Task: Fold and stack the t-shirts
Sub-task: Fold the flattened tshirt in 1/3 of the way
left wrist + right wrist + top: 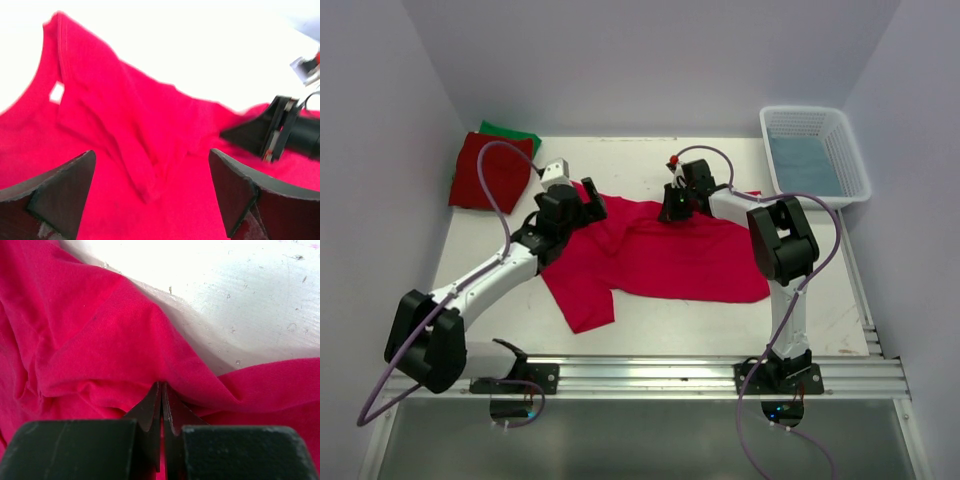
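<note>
1. The crimson-pink t-shirt (660, 255) lies rumpled in the middle of the desk (720, 320).
2. Left gripper (151, 160) hovers over the shirt's 10 o'clock edge, by the collar. Its jaws are wide apart and hold nothing.
3. Right gripper (162, 390) is at the 12 o'clock edge, pinched together on a fold of it.
4. The darker red t-shirt (485, 172) sits on the green t-shirt (510, 133) in the desk's 10 o'clock corner.

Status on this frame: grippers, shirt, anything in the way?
Left gripper open above the crimson-pink shirt. Right gripper shut on its far edge. Shirt rumpled, unfolded, mid-table. Nothing obstructing; darker red shirt lies far left.
</note>
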